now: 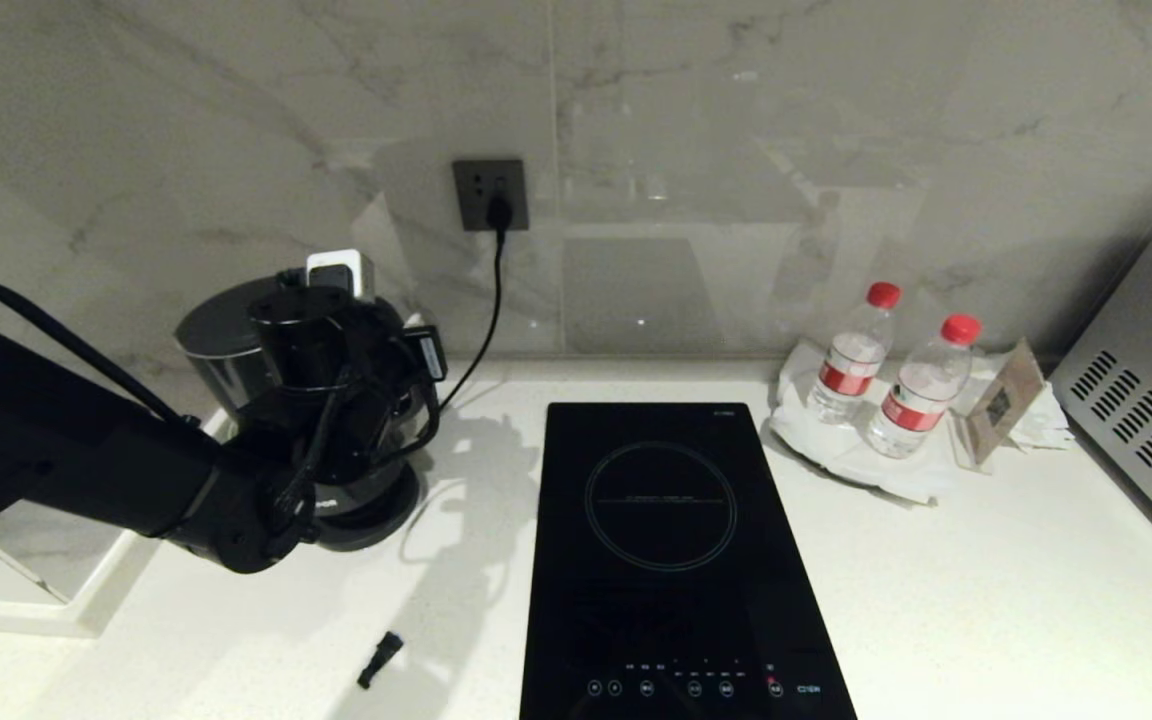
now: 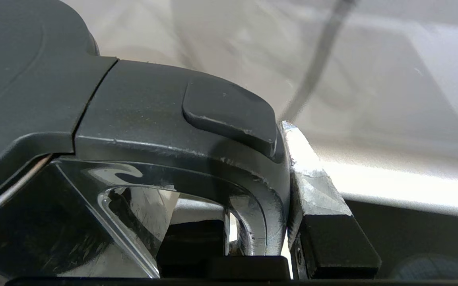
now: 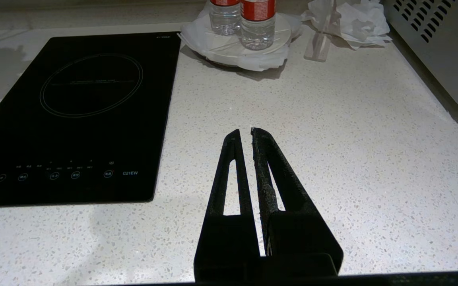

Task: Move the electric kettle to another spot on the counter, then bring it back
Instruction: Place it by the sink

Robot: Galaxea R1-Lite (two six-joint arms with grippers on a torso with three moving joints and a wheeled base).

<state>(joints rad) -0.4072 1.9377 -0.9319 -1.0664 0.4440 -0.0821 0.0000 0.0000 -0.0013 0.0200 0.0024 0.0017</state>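
The electric kettle (image 1: 236,350) is lifted off its round base (image 1: 376,510) at the counter's (image 1: 936,600) back left, close to the wall socket (image 1: 489,194), presumably for the cord's reach. The left gripper (image 1: 356,400) is clamped on the kettle's handle (image 2: 197,139); one finger (image 2: 312,186) is pressed against the handle's outer side. The right gripper (image 3: 245,135) is parked above bare counter, jaws together, nothing held.

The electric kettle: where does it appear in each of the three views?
Head view: electric kettle at left by the wall, behind the left gripper.
Left wrist view: its handle fills the picture, one finger against it.
Right wrist view: not in it.
Shared landmark: the counter.
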